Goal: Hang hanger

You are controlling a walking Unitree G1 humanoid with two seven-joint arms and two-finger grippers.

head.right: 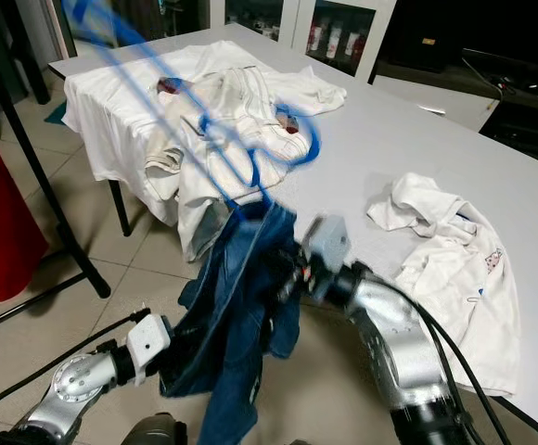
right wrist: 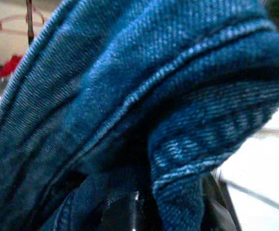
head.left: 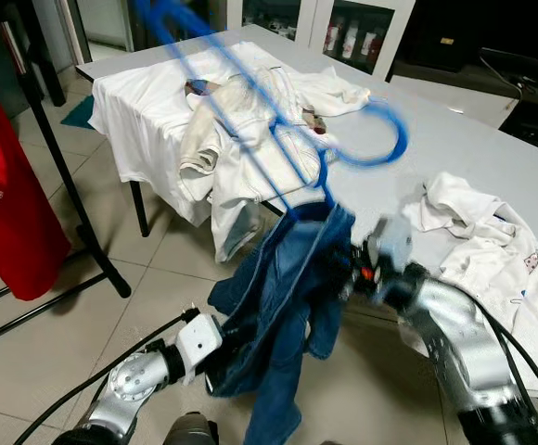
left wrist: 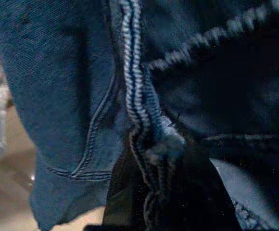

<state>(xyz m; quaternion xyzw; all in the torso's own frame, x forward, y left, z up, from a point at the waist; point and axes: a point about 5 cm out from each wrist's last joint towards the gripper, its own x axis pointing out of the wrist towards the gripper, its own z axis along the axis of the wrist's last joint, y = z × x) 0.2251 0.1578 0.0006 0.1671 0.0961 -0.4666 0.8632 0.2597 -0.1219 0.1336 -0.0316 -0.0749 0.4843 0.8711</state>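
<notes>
Left eye view: two grippers hold blue jeans (head.left: pixel 283 297) under a blurred blue hanger (head.left: pixel 278 120).
A red garment (head.left: pixel 5 195) hangs on a black rack (head.left: pixel 70 185) at far left. The left gripper (head.left: pixel 215 357) is clamped on the jeans' waistband; the right gripper (head.left: pixel 343 269) pinches their top edge, beside the table (head.left: pixel 454 153) of white clothes (head.left: pixel 241 130).
</notes>
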